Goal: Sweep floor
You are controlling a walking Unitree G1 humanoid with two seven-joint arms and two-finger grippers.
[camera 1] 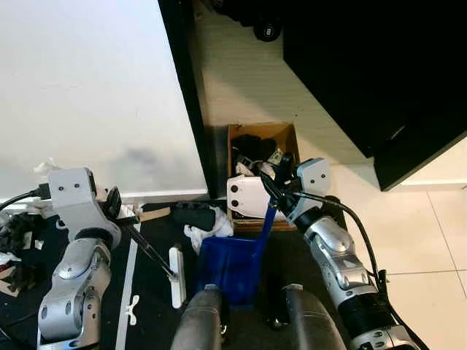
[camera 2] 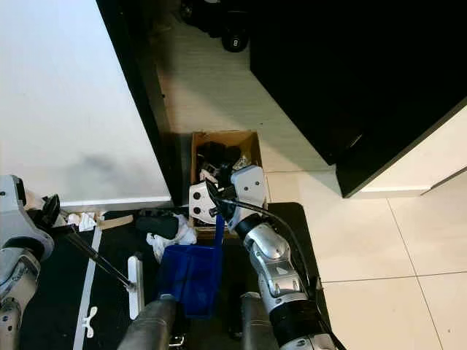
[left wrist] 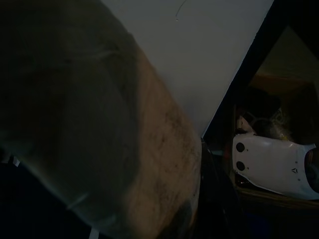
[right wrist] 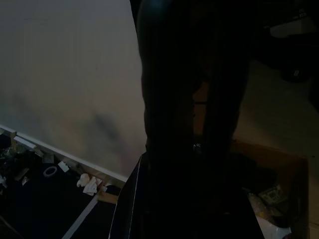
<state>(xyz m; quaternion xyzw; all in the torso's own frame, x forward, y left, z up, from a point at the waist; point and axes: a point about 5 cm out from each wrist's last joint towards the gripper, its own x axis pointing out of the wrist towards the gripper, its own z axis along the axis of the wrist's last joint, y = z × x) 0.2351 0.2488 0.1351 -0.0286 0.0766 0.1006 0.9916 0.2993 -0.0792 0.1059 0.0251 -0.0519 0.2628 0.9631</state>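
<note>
Blue dustpan (camera 1: 228, 266) hangs from the right gripper (camera 1: 271, 191), fingers clamped on its handle, beside the cardboard box (camera 1: 261, 133); left gripper (camera 1: 117, 208) grips the broom (camera 1: 162, 266) (pale floor lies open rightward)

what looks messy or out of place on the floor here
Crumpled white paper lies on the dark mat just beside the blue dustpan, not in it. More scraps are strewn along the baseboard near the left claw. The cardboard box by the wall is stuffed with clutter.
</note>
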